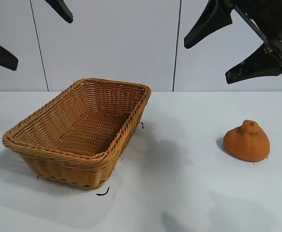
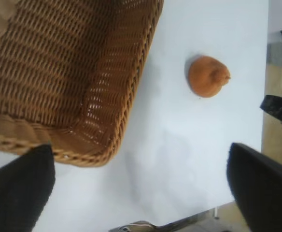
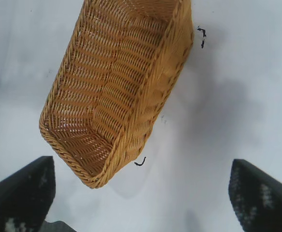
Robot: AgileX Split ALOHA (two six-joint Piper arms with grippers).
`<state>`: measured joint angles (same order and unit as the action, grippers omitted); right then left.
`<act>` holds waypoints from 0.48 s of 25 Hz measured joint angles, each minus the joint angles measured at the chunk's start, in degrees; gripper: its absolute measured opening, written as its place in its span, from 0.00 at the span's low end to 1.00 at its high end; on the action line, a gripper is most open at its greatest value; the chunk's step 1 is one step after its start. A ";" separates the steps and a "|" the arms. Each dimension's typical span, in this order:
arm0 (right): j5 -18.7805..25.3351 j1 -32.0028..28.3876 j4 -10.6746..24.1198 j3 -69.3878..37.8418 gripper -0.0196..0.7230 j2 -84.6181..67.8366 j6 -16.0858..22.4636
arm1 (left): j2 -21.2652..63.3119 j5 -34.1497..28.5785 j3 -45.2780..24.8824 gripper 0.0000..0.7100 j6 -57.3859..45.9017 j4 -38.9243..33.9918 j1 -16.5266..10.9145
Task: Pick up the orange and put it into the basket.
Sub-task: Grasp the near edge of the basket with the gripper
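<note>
The orange, dull orange with a knob on top, rests on the white table at the right; the left wrist view also shows the orange. The tan wicker basket stands empty at the left, and its rim appears in both wrist views. My right gripper hangs open high above the table, up and a little left of the orange. My left gripper hangs open high at the upper left, above the basket's far side. Neither holds anything. The orange is out of the right wrist view.
Small black marks lie on the white table beside the basket's corners, one at the front and one at the back. A white panelled wall stands behind the table.
</note>
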<state>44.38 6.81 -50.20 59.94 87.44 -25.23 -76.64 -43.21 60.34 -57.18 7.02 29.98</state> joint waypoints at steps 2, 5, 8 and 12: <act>0.00 0.00 0.00 0.00 0.96 0.00 0.00 | 0.00 -0.49 -0.02 0.98 -10.33 -5.70 0.60; 0.04 0.00 0.06 0.00 0.96 0.00 0.00 | 0.02 -1.05 -0.02 0.98 -21.14 -10.76 0.59; 0.04 0.00 0.06 0.00 0.96 0.00 0.00 | -1.05 -1.05 -0.02 0.98 -27.53 -10.96 0.59; 0.12 0.00 0.06 0.00 0.96 0.00 0.00 | -5.79 -1.28 -0.02 0.98 -29.54 -10.19 0.59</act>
<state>44.50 6.81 -50.14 59.94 87.44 -25.23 -82.43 -44.49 60.33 -86.72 -3.18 30.56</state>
